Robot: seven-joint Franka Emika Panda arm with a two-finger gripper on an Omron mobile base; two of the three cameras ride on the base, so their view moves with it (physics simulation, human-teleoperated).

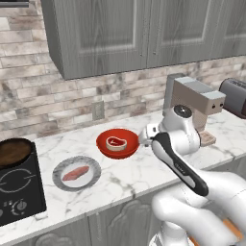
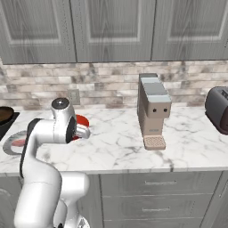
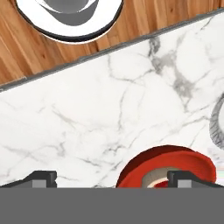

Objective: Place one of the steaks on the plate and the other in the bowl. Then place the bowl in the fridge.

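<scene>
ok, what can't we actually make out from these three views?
- Gripper: in both base views the arm's own links cover the fingers; the hand view catches just the tips, set wide apart.
- Red bowl: right base view, mostly behind the arm; hand view, cut by the bottom edge.
- Plate: right base view, a sliver left of the arm; hand view, cut by the right edge.
- Fridge: outside every frame.

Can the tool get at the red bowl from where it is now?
Probably yes. The tool is open and hangs just beside the red bowl, one fingertip over its rim. Bare counter surrounds the bowl; the plate lies apart. A steak lies inside.
</scene>
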